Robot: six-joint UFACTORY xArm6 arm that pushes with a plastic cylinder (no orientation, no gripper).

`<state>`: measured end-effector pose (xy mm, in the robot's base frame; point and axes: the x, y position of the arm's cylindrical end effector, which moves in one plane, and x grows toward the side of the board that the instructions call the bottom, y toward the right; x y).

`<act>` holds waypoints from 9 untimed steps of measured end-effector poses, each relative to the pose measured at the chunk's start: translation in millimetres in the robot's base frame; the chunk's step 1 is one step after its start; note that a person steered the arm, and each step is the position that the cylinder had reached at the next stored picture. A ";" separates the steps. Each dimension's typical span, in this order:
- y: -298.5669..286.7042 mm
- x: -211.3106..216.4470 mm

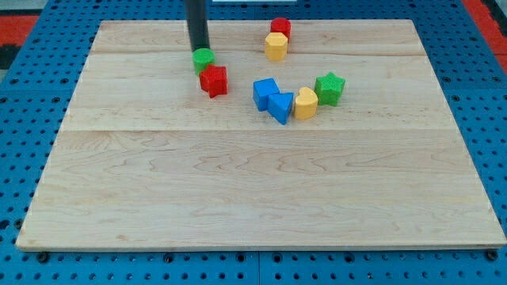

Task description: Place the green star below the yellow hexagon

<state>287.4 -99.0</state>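
The green star (329, 88) lies right of the board's middle, touching a yellow block (306, 103) on its lower left. A second yellow block (276, 46), six-sided in outline, sits near the view's top with a red block (280, 28) touching it from above. The upper yellow block is the hexagon. My tip (199, 49) is at the upper left, touching the top edge of a round green block (203, 58), far left of the green star.
A red block (213, 80) sits just below the round green block. Two blue blocks (266, 91) (280, 107) lie side by side, left of the lower yellow block. The wooden board (253, 198) lies on a blue pegboard.
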 end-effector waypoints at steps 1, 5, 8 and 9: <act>8.0 58.6; 215.6 33.4; 170.5 95.8; 239.2 68.2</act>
<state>355.7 140.2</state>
